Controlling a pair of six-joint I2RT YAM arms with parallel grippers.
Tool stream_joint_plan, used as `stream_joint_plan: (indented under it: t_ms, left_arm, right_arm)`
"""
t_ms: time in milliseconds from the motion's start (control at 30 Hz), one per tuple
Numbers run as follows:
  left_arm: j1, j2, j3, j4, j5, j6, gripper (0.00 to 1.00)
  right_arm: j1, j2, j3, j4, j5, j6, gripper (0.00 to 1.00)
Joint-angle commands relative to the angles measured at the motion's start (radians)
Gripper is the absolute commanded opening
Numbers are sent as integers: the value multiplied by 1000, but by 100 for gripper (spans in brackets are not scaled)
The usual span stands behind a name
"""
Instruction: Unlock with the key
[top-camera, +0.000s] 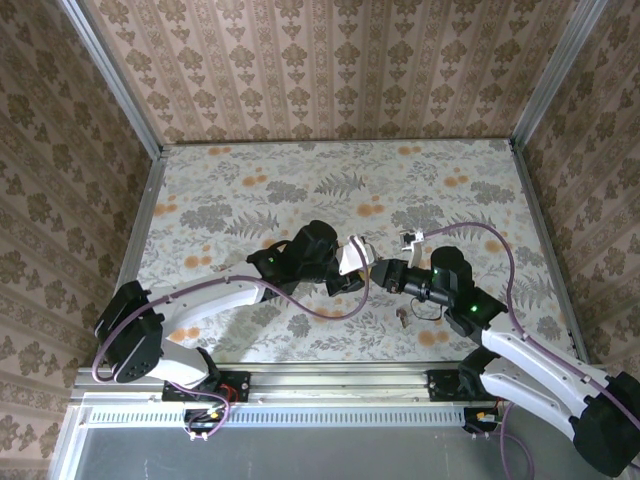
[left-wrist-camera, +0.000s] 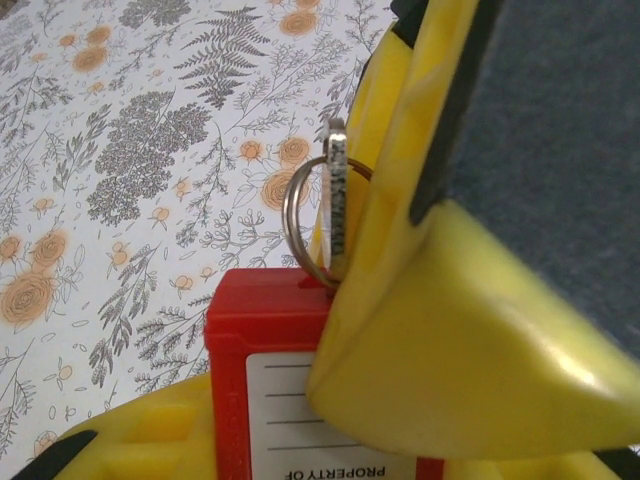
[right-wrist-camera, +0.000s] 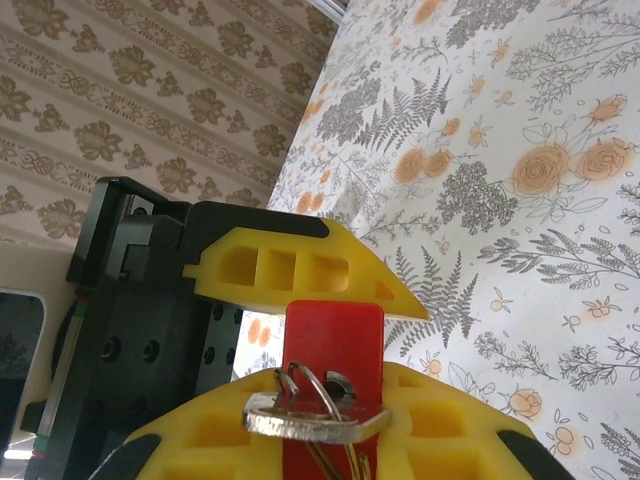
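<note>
Robot test cell in a laboratory. Patterned wallpaper walls (top-camera: 330, 60) close off the top, left and right of the overhead view, joined at the corners by bare aluminium posts (top-camera: 112, 75). A floral sheet covers the table (top-camera: 250, 190). Along the lower edge, an aluminium rail (top-camera: 330, 385) carries the bolted bases of the left arm (top-camera: 215, 295) and right arm (top-camera: 530, 355), each trailing purple cables (top-camera: 508, 250).

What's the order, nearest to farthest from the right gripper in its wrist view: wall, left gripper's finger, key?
1. Key, at the right gripper, bottom centre.
2. Left gripper's finger, just behind, centre.
3. Wallpapered wall, far back, upper left.
</note>
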Motion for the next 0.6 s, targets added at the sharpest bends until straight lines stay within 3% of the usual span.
stream_joint_plan:
  t_ms: [0, 33, 67, 133, 200, 367, 567]
  left_arm:
    - [10, -42, 1, 95, -2, -53, 45]
    - [23, -65, -20, 118, -10, -83, 52]
    - [49, -95, -54, 158, 5, -133, 65]
    - [110, -162, -152, 292, 74, -264, 78]
    - [161, -222, -268, 467, 160, -402, 85]
    - [207, -272, -422, 722, 215, -632, 89]
    - [209, -152, -441, 892, 290, -723, 83]
  right_arm:
    - [0, -42, 40, -119, 69, -26, 5]
    - [-5, -55, 49, -148, 76, -35, 5]
    - [-17, -71, 57, -170, 77, -41, 4]
    - [-59, -91, 72, -203, 50, -44, 3]
    - [-127, -101, 80, -203, -15, -30, 2]
    - [-218, -75, 104, -131, -166, 4, 1]
    - [-217, -53, 115, -60, -217, 42, 0]
